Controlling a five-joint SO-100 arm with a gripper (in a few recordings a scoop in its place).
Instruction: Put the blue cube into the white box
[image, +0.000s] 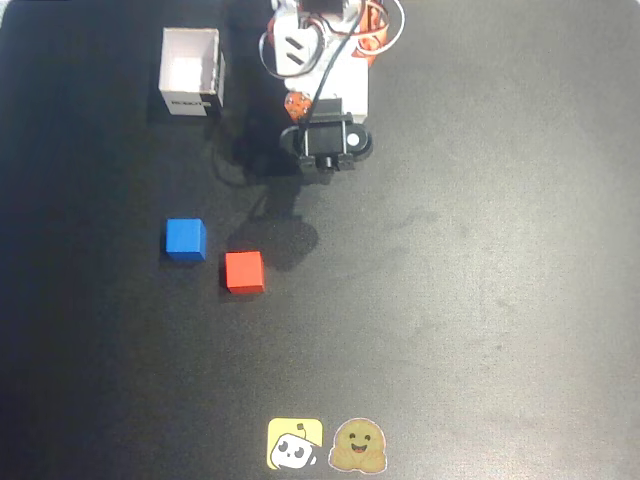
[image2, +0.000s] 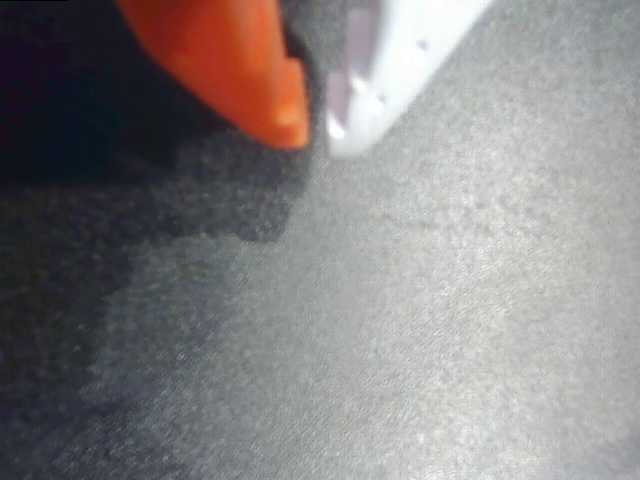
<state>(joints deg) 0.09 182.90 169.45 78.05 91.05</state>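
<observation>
Gripper (image2: 315, 120) up close in the wrist view: an orange finger (image2: 235, 60) and a white finger (image2: 390, 70) with tips nearly together, just a thin slit between them, nothing held, and dark mat (image2: 400, 350) beneath. Narrow, then, and empty.

Overhead, the arm (image: 322, 100) sits folded near the top middle of the mat, its black wrist block pointing down the picture. Now for the relation that matters: the blue cube (image: 185, 239) lies down and to the left of the arm's tip in the overhead view, well apart from it, sitting square on the mat with its edges roughly in line with the picture's. No long axis to worry about, it's a cube, so either pair of faces should do.

Watch that red cube (image: 244, 271): it sits just beside the blue one, lower and to the right, and closer to the line the arm would sweep along. A careless reach could nudge it.

White box (image: 190, 72) stands left of the arm, open side up, label facing down the picture, further up than both cubes. By my reading nothing is started yet: the fingers must spread, swing left and out over blue.
</observation>
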